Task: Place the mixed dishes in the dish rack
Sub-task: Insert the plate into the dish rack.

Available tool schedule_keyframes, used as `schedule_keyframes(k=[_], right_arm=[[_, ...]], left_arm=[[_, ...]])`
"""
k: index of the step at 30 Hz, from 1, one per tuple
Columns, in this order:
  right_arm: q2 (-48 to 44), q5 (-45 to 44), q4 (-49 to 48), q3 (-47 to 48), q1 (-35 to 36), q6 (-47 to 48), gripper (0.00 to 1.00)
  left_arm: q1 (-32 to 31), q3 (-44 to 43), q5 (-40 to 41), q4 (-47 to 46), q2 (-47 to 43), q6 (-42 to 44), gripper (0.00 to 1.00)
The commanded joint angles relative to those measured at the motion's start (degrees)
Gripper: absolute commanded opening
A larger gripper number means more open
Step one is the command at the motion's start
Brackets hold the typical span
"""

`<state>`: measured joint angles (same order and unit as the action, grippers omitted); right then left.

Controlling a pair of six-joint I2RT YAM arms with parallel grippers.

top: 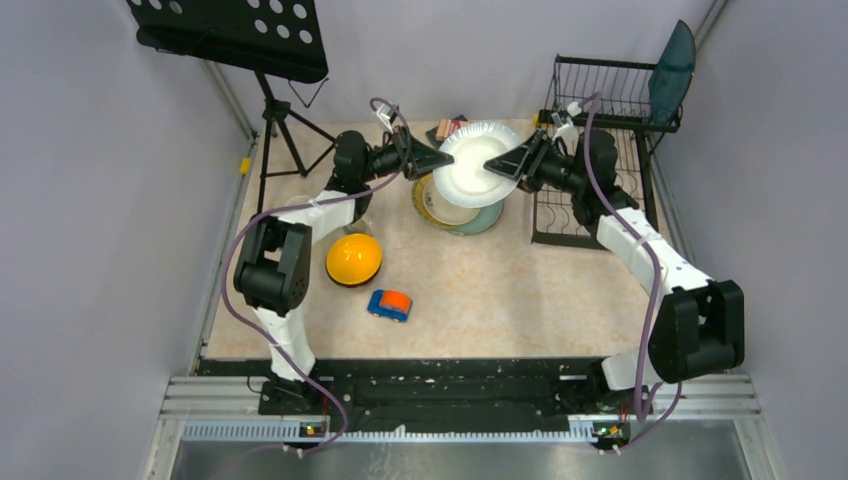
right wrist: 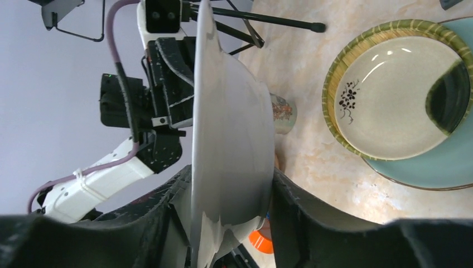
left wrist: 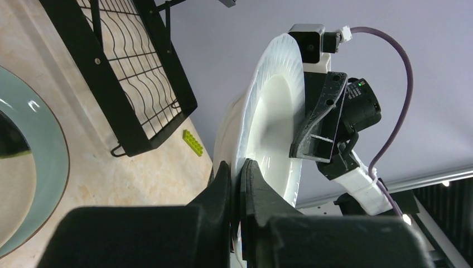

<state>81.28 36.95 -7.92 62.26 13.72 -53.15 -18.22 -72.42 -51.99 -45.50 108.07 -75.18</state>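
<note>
Top view, worktop read as a clock face, 12 o'clock at the far wall.

- 10 o'clock, on the worktop corner: music stand (top: 230,35) on its tripod.
- 9 o'clock: bowl (top: 353,258), orange-yellow, open side up on the worktop, nothing on it.
- 7 o'clock: toy car (top: 390,304), blue and orange, just beside the bowl.
- Left fingers (top: 438,158): pinched tight on the 9 o'clock rim of the white plate (top: 470,180). The left wrist view shows one finger on each face of the rim with no gap left.
- Mug (right wrist: 281,111): flower print, no legible writing. It stands on the worktop beyond the white plate in the right wrist view.
- White plate: off the worktop at 12 o'clock, carried between the two arms, above the plate stack.
- Stack: cream plate (right wrist: 390,95) with a striped yellow-green rim, a dark sprig motif and a dark glaze patch, lying in the mint plate (right wrist: 435,162).
- Right fingers (top: 500,163): at the white plate's 3 o'clock rim, about half parted, one each side of it. Cannot tell whether they press it.
- 2 o'clock: rack (top: 600,190), right arm raised over its flat base.
- Teal plate (top: 672,60): on edge at the right end of the rack's upper tier.
</note>
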Motion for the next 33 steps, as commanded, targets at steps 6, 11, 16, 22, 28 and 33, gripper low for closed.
schedule_keyframes(k=[6, 11, 16, 22, 28, 33], right_arm=[[-3.2, 1.1, -2.9, 1.3, 0.7, 1.4, 0.61], [-5.4, -8.2, 11.5, 6.1, 0.7, 9.0, 0.71], [-7.1, -11.4, 16.4, 8.7, 0.7, 12.4, 0.72], [-7.6, -9.7, 15.7, 8.8, 0.8, 11.7, 0.51], [-6.1, -9.0, 16.8, 9.2, 1.6, 11.9, 0.43], [-5.4, -6.6, 12.9, 7.9, 2.0, 10.2, 0.32]], left_arm=[[-0.2, 0.0, -1.3, -14.5, 2.2, -9.2, 0.0], [0.0, 0.4, -1.0, -13.2, 1.2, -7.7, 0.0], [0.0, 0.8, 0.2, -8.7, -0.3, -3.6, 0.0], [0.0, 0.5, 0.7, -6.8, -0.8, -2.1, 0.0], [-0.1, 0.3, 0.5, -7.9, -0.9, -2.7, 0.0], [-0.2, 0.3, 0.7, -9.0, -0.7, -3.4, 0.0]])
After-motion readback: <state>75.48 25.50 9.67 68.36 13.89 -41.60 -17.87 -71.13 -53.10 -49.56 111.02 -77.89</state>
